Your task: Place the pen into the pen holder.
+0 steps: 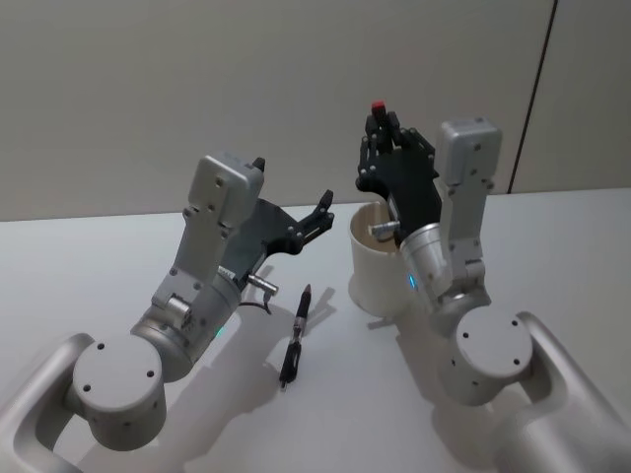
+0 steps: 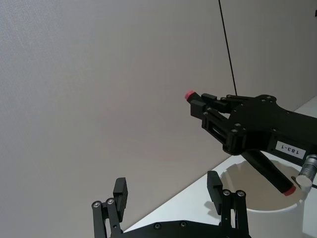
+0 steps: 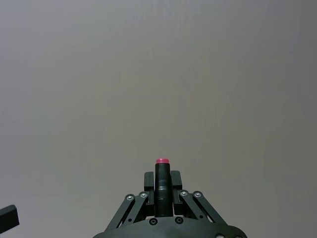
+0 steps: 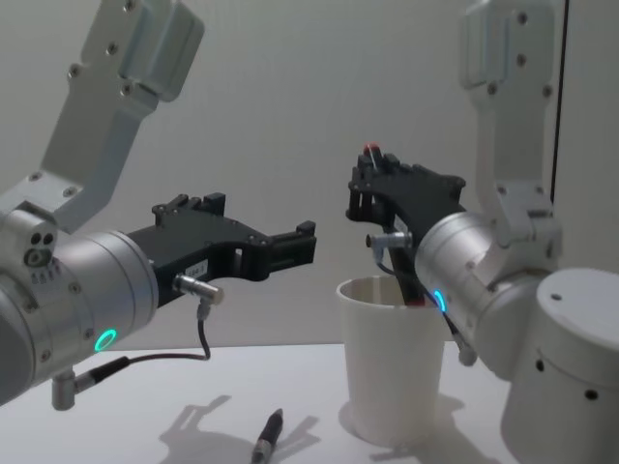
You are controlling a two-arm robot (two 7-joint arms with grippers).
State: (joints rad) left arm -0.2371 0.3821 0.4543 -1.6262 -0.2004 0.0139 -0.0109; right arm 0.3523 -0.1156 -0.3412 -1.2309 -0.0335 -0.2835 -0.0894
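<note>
**1 pen in my grip over the cup, 1 more on the counter**

My right claw (image 3: 162,179) is closed on a black pen (image 2: 270,172) with red ends, pinching it high on the barrel, just below the upper red cap. The pen hangs tilted. As far as I can judge, its lower red end sits at the mouth of the pen holder (image 1: 370,271), just inside the rolled rim. My left claw (image 2: 167,188) hovers spread open with nothing in it, above the counter (image 1: 552,256) and to the left of the cup.

I judge the pen to be light and stiff, with a smooth round barrel. Because I grip it near 1 end, it could swivel between my pads if the lower end catches on anything. The holder looks like thin paper, light and unweighted. A sideways push from the pen could slide it or tip it, so the pen should go in without pressing on the wall. The pen looks longer than the cup is tall, so I expect it to lean on the rim once released.

The second pen (image 1: 295,340) lies flat on the counter, near the cup but apart from it. The best hold on it looks like the middle of the barrel, with 1 pad on each side.

Count: 2 pens, 1 paper cup, 2 claws.
</note>
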